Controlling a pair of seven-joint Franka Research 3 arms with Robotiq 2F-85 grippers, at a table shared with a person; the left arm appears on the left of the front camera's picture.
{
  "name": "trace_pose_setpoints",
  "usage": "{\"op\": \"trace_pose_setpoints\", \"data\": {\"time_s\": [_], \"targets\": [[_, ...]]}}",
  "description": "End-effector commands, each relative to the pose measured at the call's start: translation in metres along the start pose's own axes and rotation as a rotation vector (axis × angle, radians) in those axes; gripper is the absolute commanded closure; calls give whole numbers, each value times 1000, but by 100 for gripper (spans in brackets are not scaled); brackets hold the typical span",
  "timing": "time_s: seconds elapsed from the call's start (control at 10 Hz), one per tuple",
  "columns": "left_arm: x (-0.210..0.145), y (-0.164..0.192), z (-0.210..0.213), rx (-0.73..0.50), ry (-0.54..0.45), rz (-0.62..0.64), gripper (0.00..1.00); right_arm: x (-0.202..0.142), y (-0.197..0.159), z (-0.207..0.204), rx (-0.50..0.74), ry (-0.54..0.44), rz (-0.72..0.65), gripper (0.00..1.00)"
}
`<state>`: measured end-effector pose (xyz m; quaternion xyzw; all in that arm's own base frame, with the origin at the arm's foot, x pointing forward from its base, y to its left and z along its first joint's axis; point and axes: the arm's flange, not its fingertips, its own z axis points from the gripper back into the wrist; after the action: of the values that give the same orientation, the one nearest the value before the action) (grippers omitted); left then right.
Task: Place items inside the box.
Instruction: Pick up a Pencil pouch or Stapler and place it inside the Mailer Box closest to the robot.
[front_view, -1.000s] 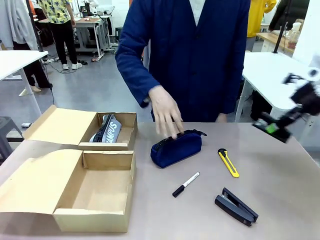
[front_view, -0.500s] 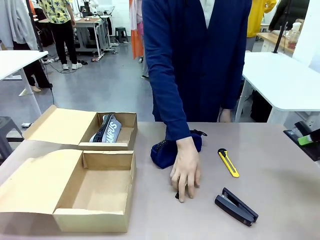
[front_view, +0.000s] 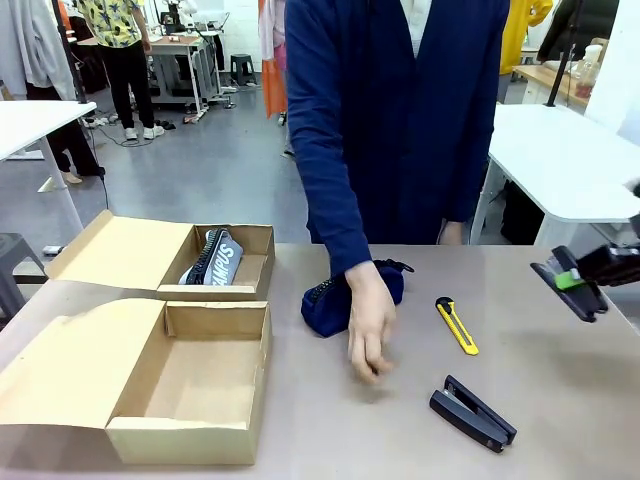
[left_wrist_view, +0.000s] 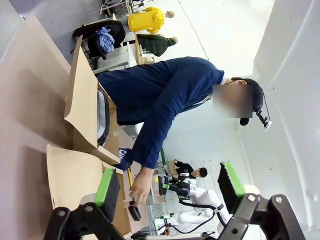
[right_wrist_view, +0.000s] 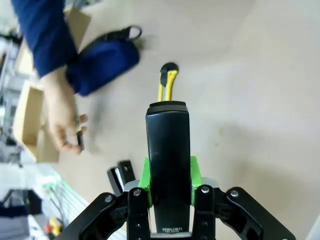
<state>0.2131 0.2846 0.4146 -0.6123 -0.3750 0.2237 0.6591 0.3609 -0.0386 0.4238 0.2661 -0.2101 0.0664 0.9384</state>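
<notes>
My right gripper (front_view: 570, 282) hangs over the table's right edge, shut on a black oblong piece (right_wrist_view: 168, 145) between its green pads (right_wrist_view: 194, 172). A person's hand (front_view: 368, 325) holds the black-and-white marker (right_wrist_view: 80, 141) just above the table. Behind that hand lies the navy pouch (front_view: 325, 303). The yellow utility knife (front_view: 457, 325) and the black stapler (front_view: 472, 413) lie to the right. Two open cardboard boxes stand at the left: the near box (front_view: 190, 385) and the far box (front_view: 250, 245), which holds a grey-black piece with white lettering (front_view: 212, 258). My left gripper (left_wrist_view: 167, 185) is open and holds nothing.
The person in a navy coat (front_view: 400, 120) stands at the table's far side, arm reaching over the middle. The box flaps (front_view: 110, 250) spread out to the left. Bare tabletop (front_view: 560, 380) lies between the stapler and the right edge.
The person's hand has closed on the marker and lifted it off the table. My right gripper has moved back in from the right edge, still holding its piece.
</notes>
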Motion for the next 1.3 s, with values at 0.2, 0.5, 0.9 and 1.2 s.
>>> {"op": "trace_pose_setpoints", "data": {"time_s": [0.2,0.5,0.9,1.2], "targets": [[0,-2,-1,-22,-11,-20,0,0,53,0,-96,-17,-192,68],[0,-2,-1,-22,-11,-20,0,-6,204,-58,9,-83,-157,68],[0,-2,-1,-22,-11,-20,0,-17,323,-188,106,305,-29,68],[0,-2,-1,-22,-11,-20,0,-50,332,-155,66,233,-17,68]]}}
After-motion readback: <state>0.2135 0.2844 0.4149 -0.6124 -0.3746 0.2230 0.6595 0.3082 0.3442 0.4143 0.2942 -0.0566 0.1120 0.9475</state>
